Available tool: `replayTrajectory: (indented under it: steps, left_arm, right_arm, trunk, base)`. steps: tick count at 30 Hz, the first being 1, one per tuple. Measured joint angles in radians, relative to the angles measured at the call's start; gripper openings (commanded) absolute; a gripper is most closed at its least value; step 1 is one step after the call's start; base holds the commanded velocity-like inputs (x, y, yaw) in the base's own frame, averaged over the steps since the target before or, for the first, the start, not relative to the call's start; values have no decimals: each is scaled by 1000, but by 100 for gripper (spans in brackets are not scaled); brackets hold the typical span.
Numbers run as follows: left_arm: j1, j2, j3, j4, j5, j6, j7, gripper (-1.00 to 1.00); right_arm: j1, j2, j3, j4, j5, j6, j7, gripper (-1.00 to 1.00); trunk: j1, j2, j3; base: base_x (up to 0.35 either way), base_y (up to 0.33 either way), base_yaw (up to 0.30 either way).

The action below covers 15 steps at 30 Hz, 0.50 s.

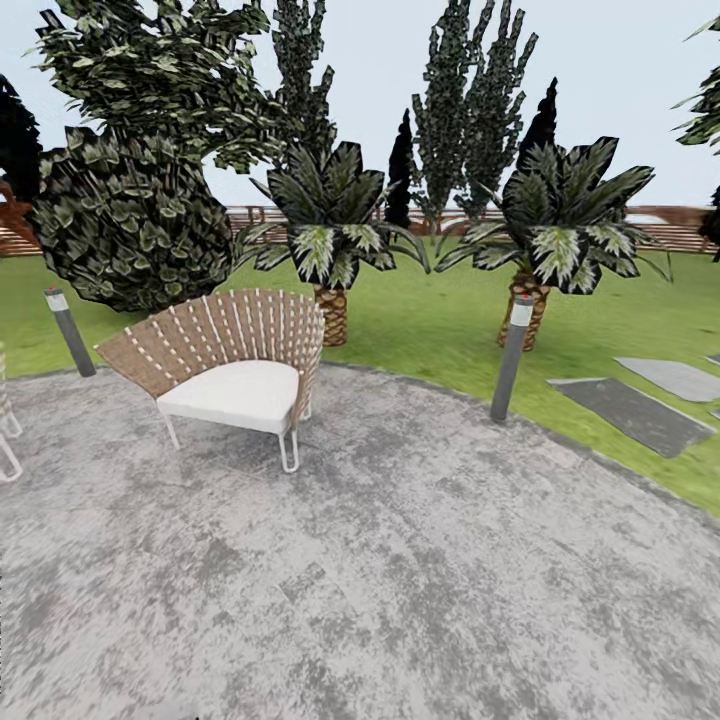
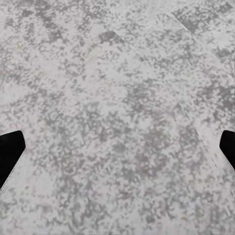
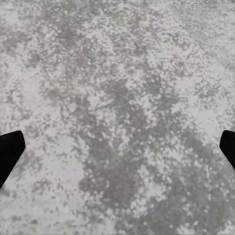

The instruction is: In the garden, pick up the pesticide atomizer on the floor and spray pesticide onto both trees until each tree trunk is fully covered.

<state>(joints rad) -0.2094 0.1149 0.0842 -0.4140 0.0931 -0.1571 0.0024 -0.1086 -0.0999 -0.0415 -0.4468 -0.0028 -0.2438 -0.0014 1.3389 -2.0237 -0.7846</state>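
Head view: green lawn (image 1: 430, 330), slatted brown fence (image 1: 660, 228); left end effector (image 2: 117, 152) and right end effector (image 3: 117, 152) spread wide, empty.

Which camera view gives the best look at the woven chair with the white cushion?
The head view is best: the chair stands whole on the grey paving, its woven back and white seat plain. The left and right wrist views look down at mottled grey paving between dark pincer fingertips.

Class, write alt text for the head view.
A woven chair with a white cushion stands on grey paving. Behind it, lawn, two short palms, two lamp posts and a wooden fence.
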Motion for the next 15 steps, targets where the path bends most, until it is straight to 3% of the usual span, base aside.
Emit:
replayTrajectory:
  steps: [15]
  left_arm:
    - [0, 0, 1, 0, 0, 1, 0, 100]
  right_arm:
    - [0, 0, 0, 0, 0, 0, 0, 100]
  trunk:
    - [0, 0, 15]
  base:
    - [340, 0, 193]
